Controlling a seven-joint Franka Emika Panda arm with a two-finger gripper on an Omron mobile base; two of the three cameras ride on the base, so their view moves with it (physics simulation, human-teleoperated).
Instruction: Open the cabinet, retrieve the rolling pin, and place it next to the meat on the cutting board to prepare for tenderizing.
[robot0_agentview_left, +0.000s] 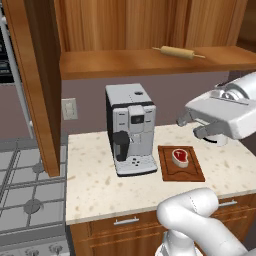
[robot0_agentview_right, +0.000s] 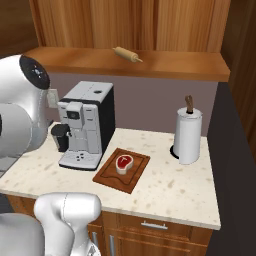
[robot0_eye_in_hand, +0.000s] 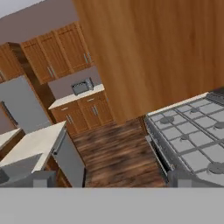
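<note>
From the left base view I see the cabinet standing open, its door swung out over the left edge of the surface. The rolling pin lies on the shelf inside, toward its right end, well above the surface. Below, a coffee machine sits mid-surface toward the back wall, and the board lies just right of it, with the meat on its rear half. A stove adjoins the surface's left edge, and there is a wall switch behind.

In the right base view the pin rests at an angle near the shelf's middle. The board lies near the middle of the surface, touching or almost touching the coffee machine; the meat is at its centre. A paper towel roll stands upright toward the back right corner.

The hand view looks away across the room: wood floor, stove grates, far cabinets and a pale counter. The pincer is released, its tips far apart at the bottom, grasping nothing.
</note>
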